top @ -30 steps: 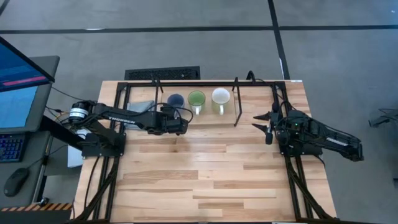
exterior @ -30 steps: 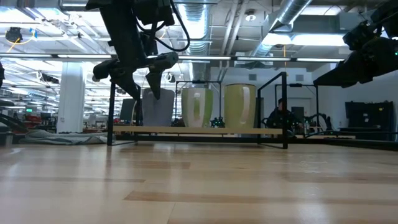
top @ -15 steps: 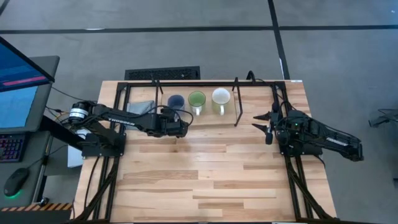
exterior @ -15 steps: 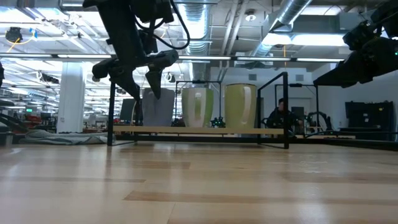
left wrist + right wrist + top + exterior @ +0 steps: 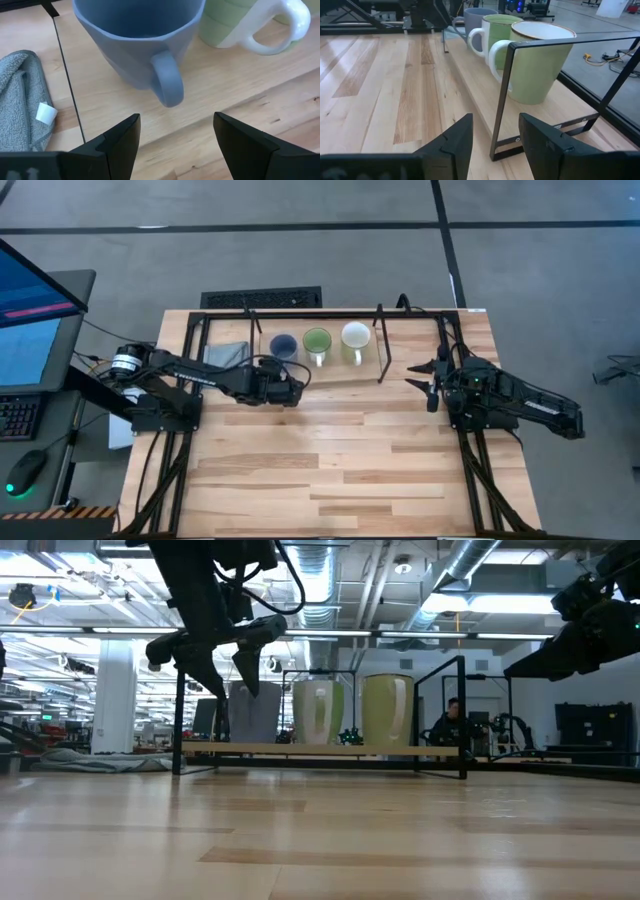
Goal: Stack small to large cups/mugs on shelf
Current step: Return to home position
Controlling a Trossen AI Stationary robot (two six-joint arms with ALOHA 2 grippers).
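Blue mug (image 5: 135, 45) on shelf (image 5: 320, 749), left tool (image 5: 176, 118) spread

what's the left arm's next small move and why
Probably pull the left gripper straight back from the blue mug: its open fingers hold nothing, and the green mug and white mug stand beside it on the shelf. The right gripper waits at the right of the table.

Three mugs (image 5: 317, 339), one shelf (image 5: 345, 371), one grey cloth (image 5: 228, 353), two arms (image 5: 190, 368) (image 5: 520, 400).
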